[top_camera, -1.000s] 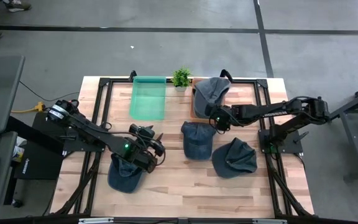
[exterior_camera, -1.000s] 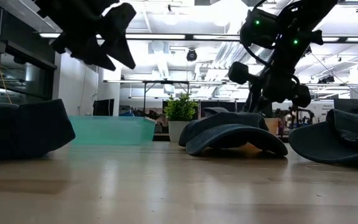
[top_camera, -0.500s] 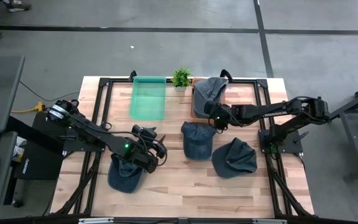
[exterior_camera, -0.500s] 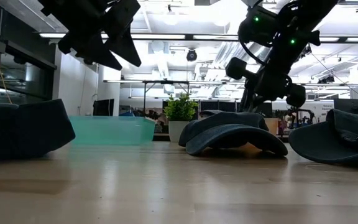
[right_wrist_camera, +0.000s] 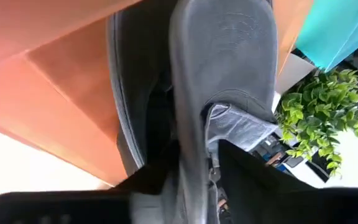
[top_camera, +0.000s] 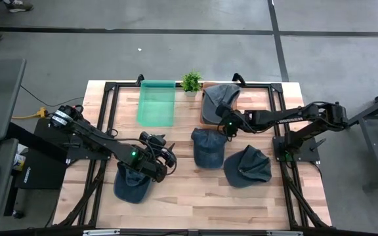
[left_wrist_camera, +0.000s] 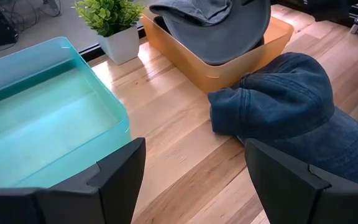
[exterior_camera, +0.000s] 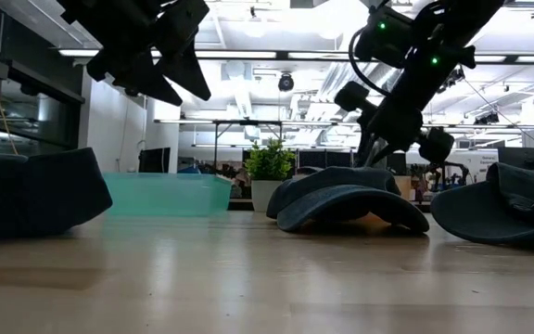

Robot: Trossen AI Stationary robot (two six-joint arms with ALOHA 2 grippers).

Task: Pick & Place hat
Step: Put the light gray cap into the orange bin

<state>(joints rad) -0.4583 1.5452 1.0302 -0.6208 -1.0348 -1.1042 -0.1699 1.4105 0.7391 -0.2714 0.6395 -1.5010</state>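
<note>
A grey hat (top_camera: 219, 98) is spread over the orange tray (top_camera: 205, 120) at the table's far side. My right gripper (top_camera: 227, 126) is at the hat's near edge and opening on it; the right wrist view shows the same gripper (right_wrist_camera: 194, 174). Three blue hats lie crown-up on the table: one near the left (top_camera: 131, 184), one in the middle (top_camera: 209, 146), one toward the right (top_camera: 248, 166). My left gripper (top_camera: 163, 157) hovers open above the boards between the left and middle hats, touching nothing. From the left wrist view, its fingers frame bare boards. My right gripper is opening, with the grey hat's near edge (right_wrist_camera: 194, 152) between its two fingers (right_wrist_camera: 160, 177). It comes from the table's right side, roughly level. The rest of the hat (right_wrist_camera: 222, 43) stretches away from the fingers over the orange tray (right_wrist_camera: 61, 93). It rests on the tray.
A teal bin (top_camera: 157, 103) stands at the far side left of the tray, with a small potted plant (top_camera: 190, 82) between them. Bare boards lie along the near edge (top_camera: 195, 203). A black frame (top_camera: 110, 88) runs around the tabletop.
My right gripper has barely moved and is opening; the grey hat lies about where it was over the orange tray. My left gripper has barely moved and stays open.
</note>
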